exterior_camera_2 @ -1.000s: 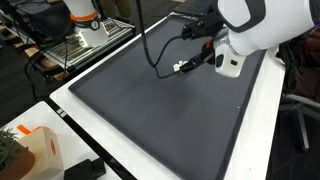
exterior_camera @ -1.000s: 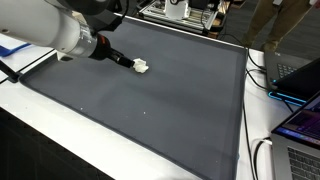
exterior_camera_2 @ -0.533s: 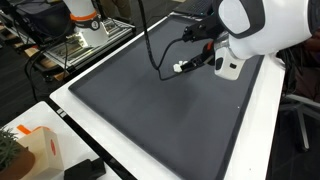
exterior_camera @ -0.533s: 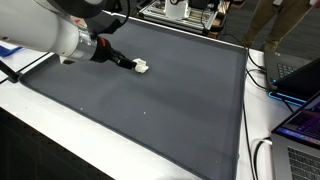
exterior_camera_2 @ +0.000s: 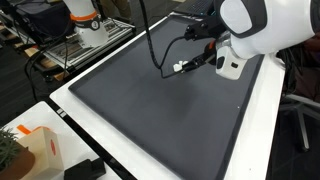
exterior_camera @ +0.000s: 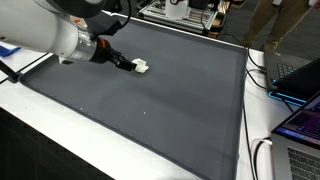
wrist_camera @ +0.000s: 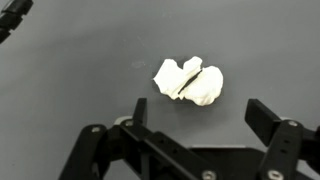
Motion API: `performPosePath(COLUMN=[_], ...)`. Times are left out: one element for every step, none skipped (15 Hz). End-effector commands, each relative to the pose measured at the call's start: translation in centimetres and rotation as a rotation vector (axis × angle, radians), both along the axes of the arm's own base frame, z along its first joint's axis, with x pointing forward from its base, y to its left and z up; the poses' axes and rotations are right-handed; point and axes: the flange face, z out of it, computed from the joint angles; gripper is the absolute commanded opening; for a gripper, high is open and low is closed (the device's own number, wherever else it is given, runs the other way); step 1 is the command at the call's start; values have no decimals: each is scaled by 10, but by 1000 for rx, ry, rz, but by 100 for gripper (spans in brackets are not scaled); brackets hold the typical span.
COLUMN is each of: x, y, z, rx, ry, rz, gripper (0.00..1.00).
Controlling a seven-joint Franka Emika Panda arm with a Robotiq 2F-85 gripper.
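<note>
Low over the gray mat (wrist_camera: 80, 60), spread fingers (wrist_camera: 265, 118) hover just short of a white lump (wrist_camera: 188, 82) — wide enough to straddle it.

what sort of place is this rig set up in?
Likely a robotics lab or workshop: a big dark work mat on a white table, open laptops at its edge, and an orange-and-white machine on a wire cart behind.
</note>
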Motion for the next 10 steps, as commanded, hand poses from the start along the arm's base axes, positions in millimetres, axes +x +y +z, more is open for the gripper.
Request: performPosePath(x=[9, 11, 12, 12, 12, 10, 9, 7, 6, 4], y=[5, 6, 7, 9, 10, 12, 13, 15, 17, 18], z=[15, 21, 28, 34, 39, 42, 45, 48, 51, 52], rx=[-28, -33, -35, -39, -40, -43, -43, -36, -29, -27], ry=[-76, -95, -114, -124, -126, -120, -120, -114, -110, -109], rz=[-29, -33, -28, -23, -15, -1, 5, 15, 23, 28], gripper=[100, 100, 100, 100, 100, 100, 100, 100, 100, 100])
